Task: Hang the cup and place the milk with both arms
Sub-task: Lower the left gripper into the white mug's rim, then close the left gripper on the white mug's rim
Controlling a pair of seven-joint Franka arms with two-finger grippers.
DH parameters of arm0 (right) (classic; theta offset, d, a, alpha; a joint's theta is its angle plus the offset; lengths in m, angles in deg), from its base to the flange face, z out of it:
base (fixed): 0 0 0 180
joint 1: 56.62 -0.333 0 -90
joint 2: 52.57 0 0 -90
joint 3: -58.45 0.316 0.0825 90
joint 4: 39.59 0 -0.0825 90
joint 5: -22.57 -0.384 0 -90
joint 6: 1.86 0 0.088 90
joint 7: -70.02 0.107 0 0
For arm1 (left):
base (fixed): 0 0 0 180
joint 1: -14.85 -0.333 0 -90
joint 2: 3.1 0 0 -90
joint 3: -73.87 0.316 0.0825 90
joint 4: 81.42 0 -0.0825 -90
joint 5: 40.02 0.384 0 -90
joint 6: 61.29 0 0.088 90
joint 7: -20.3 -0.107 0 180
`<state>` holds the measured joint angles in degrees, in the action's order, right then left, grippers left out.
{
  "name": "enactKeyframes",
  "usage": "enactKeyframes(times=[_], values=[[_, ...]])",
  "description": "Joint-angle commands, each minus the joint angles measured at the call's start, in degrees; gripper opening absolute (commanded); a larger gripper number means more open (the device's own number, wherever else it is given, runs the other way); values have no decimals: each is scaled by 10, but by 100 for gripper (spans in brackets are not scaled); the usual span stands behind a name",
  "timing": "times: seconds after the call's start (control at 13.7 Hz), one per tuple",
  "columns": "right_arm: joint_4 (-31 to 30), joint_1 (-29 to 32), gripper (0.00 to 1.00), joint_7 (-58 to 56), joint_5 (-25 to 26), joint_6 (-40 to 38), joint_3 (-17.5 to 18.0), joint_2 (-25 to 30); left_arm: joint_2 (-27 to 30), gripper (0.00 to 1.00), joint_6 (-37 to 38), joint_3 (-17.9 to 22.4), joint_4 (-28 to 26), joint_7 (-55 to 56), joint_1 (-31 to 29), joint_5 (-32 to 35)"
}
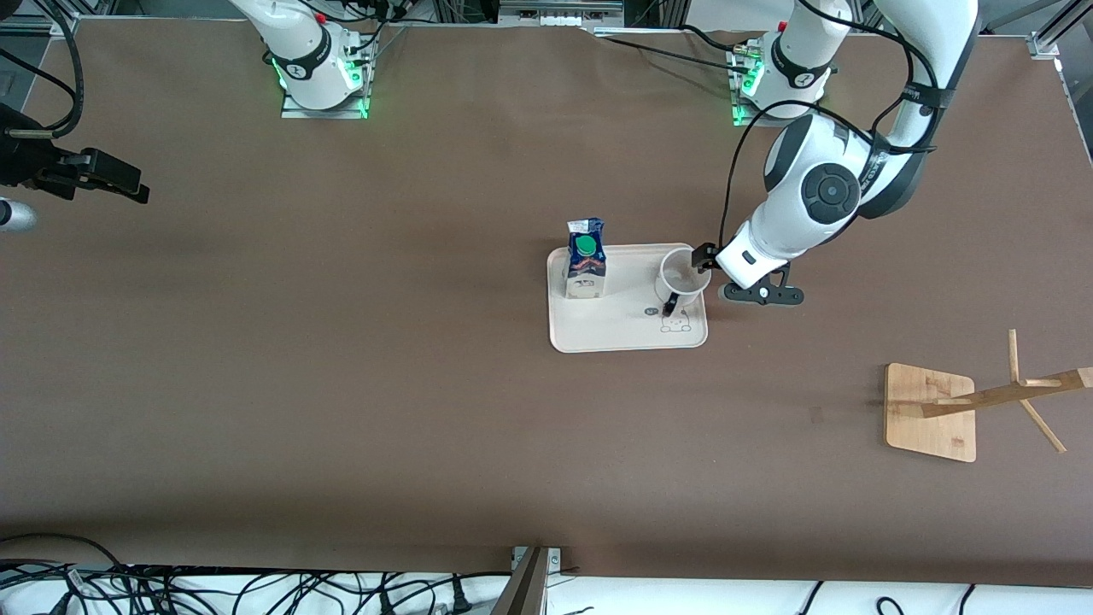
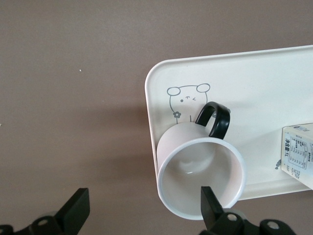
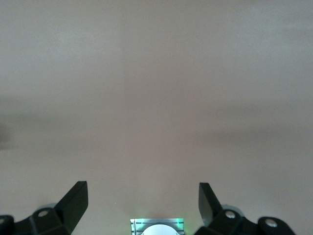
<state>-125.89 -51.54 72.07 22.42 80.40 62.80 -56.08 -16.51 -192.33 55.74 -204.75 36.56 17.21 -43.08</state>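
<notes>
The cup (image 1: pixel 683 275), white with a black loop handle, stands upright on the cream tray (image 1: pixel 628 337), at the tray's edge toward the left arm's end. My left gripper (image 1: pixel 709 266) is open at the cup's rim. In the left wrist view one fingertip (image 2: pixel 211 205) shows over the opening of the cup (image 2: pixel 200 171), the other over bare table; the gripper (image 2: pixel 143 193) straddles the cup's wall. The milk (image 1: pixel 586 256), blue with a green cap, stands on the same tray. My right gripper (image 1: pixel 119 181) is open and empty, waiting over the table's right-arm end; the right wrist view (image 3: pixel 142 192) shows it too.
A wooden mug rack (image 1: pixel 931 410) with slanted pegs stands toward the left arm's end, nearer the front camera than the tray. The tray (image 2: pixel 254 78) carries a printed bear. The right arm's base (image 3: pixel 156 226) with green lights shows in the right wrist view.
</notes>
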Motion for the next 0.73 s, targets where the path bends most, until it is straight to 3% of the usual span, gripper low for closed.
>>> enactKeyframes(times=[0.0,0.66], values=[[-2,4,100,-7,0,-4,0,3,-20,100,-26,0,-1,4,9,2],[-2,4,100,-8,0,-4,0,3,-43,100,-50,-1,0,-29,33,30]])
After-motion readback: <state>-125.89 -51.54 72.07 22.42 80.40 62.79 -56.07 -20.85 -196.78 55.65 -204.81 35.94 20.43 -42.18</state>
